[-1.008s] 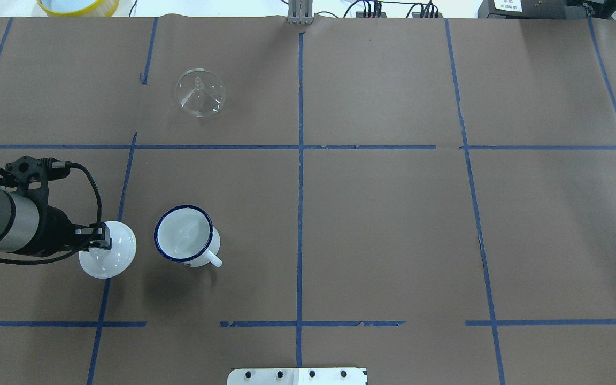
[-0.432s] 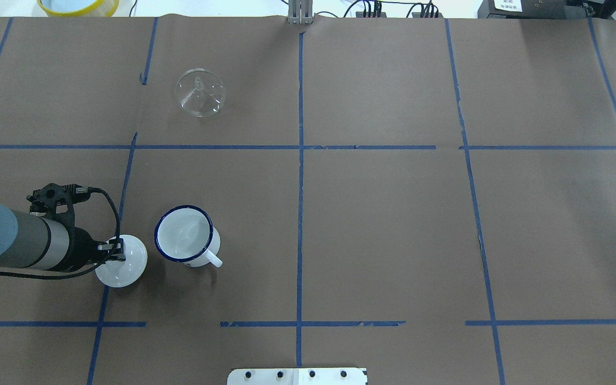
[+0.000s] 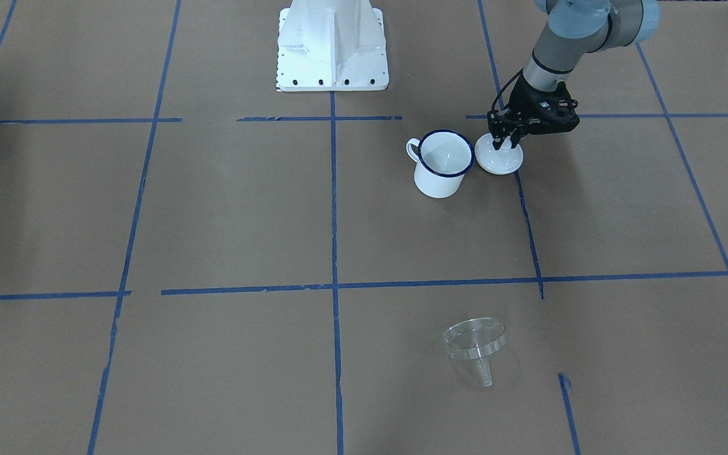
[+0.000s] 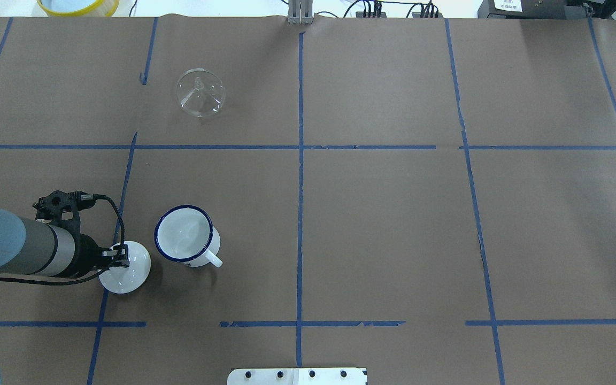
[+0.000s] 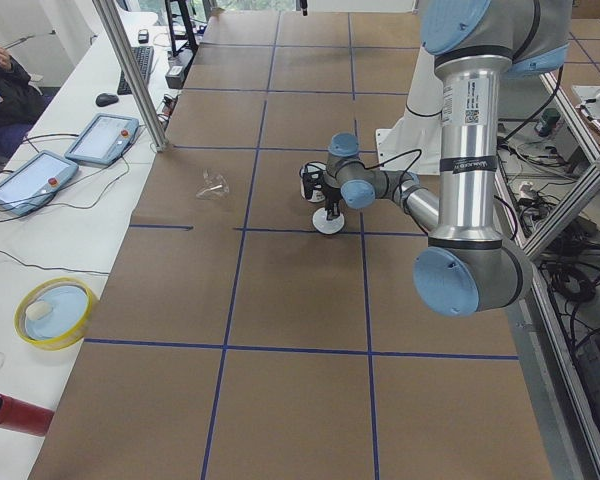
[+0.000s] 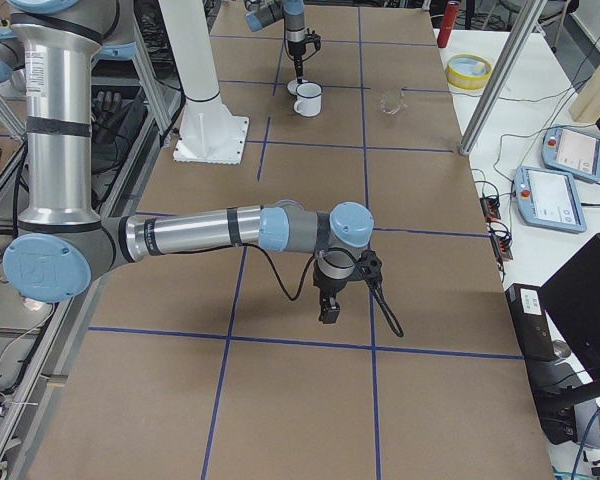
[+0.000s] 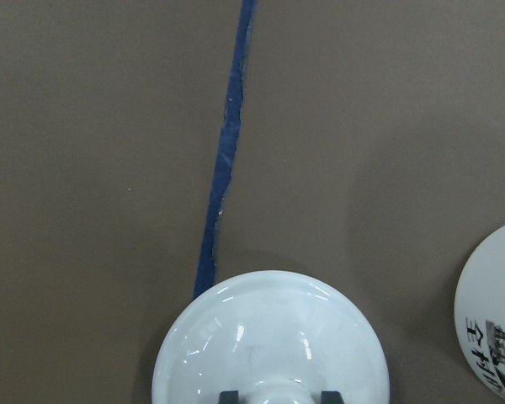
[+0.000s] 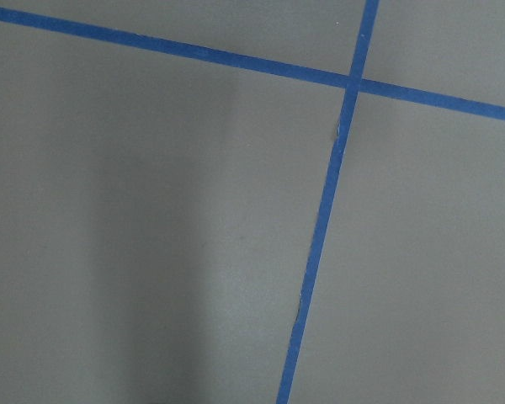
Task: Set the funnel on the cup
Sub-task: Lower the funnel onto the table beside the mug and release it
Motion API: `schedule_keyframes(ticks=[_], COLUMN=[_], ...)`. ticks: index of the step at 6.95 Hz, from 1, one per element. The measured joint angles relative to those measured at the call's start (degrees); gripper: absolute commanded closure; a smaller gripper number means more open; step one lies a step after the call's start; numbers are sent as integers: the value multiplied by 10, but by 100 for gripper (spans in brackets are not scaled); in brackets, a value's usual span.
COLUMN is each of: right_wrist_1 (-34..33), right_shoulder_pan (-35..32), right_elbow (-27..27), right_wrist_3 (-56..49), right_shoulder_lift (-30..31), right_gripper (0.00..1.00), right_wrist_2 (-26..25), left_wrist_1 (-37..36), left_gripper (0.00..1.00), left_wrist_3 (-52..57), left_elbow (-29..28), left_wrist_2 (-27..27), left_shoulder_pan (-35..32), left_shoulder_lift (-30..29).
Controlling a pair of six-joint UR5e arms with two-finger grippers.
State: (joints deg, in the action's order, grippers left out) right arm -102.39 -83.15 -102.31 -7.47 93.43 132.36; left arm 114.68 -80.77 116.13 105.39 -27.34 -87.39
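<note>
The clear funnel lies on its side on the brown table, far from the arms; it also shows in the front view. The white mug with a blue rim stands upright and open, handle toward the robot's right. My left gripper is shut on the knob of a round white lid, just left of the mug and low over or on the table. The left wrist view shows the lid and the mug's side. My right gripper hangs over bare table; I cannot tell its state.
A yellow bowl sits beyond the table's far edge. The robot's white base plate is at the near edge. Blue tape lines cross the brown paper. Tablets and a red cylinder lie off the table.
My left gripper has carried the white lid rightward toward the mug and lower toward the table. The funnel and mug have not moved.
</note>
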Motion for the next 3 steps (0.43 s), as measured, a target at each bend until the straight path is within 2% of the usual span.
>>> schedule_keyframes(ticks=[3], right_wrist_1=[0], right_shoulder_pan=[0], right_elbow=[0], right_wrist_3=[0], right_shoulder_lift=[0], right_gripper=[0], right_wrist_2=[0], left_wrist_1=[0], left_gripper=[0], left_wrist_3=[-1], left_elbow=[6], left_wrist_2=[0], left_shoulder_pan=[-4], left_shoulder_lift=[1])
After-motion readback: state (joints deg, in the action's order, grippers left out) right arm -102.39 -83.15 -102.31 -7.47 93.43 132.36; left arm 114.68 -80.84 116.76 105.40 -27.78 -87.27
